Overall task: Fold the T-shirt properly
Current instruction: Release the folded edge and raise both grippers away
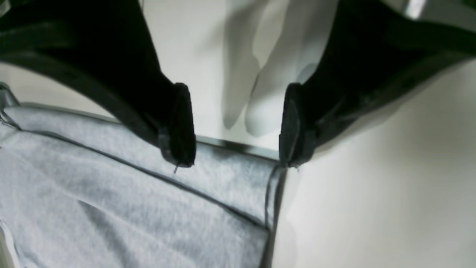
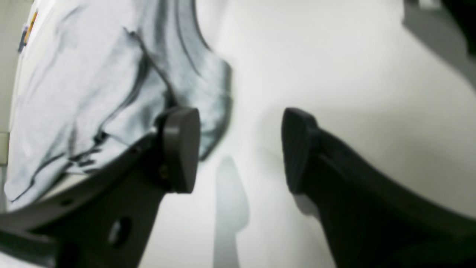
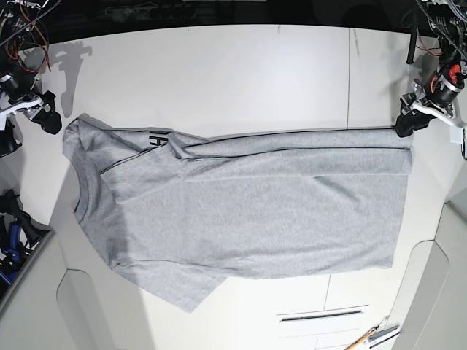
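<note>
The light grey T-shirt (image 3: 248, 211) lies flat across the white table, collar to the left and hem to the right. Its far long edge is folded over, and a bit of black lettering (image 3: 155, 138) peeks out there. My left gripper (image 3: 403, 125) hovers open at the shirt's far right corner. In the left wrist view that gripper (image 1: 238, 149) straddles the folded corner of the T-shirt (image 1: 130, 208). My right gripper (image 3: 45, 117) is open just left of the far sleeve, clear of the cloth. In the right wrist view the gripper (image 2: 240, 149) has mostly table between its pads, with the T-shirt's edge by the left pad.
Cable bundles hang at the far left (image 3: 22, 29) and far right (image 3: 438, 29) corners. Small tools (image 3: 372, 337) lie at the near right edge. A blue object (image 3: 11, 240) sits off the table's left side. Panel seams cross the white tabletop (image 3: 241, 73).
</note>
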Controlling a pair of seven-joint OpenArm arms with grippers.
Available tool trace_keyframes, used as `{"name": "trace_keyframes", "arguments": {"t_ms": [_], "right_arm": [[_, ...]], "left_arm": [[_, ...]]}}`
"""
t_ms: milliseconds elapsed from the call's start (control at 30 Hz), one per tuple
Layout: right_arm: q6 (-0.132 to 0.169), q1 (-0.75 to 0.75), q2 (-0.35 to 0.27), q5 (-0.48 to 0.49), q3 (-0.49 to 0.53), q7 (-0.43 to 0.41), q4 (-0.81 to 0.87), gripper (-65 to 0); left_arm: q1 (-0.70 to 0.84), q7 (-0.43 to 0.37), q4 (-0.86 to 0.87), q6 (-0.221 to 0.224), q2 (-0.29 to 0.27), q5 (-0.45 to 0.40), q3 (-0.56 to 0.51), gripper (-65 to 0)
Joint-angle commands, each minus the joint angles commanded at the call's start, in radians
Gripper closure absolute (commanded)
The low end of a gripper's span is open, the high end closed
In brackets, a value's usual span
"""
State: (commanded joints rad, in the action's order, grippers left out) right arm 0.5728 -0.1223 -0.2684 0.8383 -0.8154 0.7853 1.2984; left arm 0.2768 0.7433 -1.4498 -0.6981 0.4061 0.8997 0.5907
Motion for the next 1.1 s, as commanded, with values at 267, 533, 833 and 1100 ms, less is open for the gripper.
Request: {"name": "trace_keyframes", "arguments": {"t_ms": [267, 533, 833, 1100], "right_arm": [[0.008, 0.051, 0.005, 0.026, 0.024, -0.022, -0.101, -34.5], [0.011, 0.083, 0.006, 0.067, 0.15, -0.021, -0.103, -34.3], [0.011, 0.136, 0.005, 0.032, 0.192, -0.023, -0.103, -9.4], [0.018, 0.136, -0.001, 0.033, 0.191, -0.014, -0.085, 0.0]], "left_arm": [[0.0, -0.105, 0.0, 0.037, -0.01, -0.118, -0.09, -39.2], [-0.022, -0.112, 0.0, 0.036, -0.016, -0.116, -0.095, -39.1], [-0.03, -0.137, 0.0, 0.036, -0.015, -0.172, -0.095, -24.5], [-0.03, -0.195, 0.0, 0.035, -0.015, -0.196, -0.095, 0.0]]}}
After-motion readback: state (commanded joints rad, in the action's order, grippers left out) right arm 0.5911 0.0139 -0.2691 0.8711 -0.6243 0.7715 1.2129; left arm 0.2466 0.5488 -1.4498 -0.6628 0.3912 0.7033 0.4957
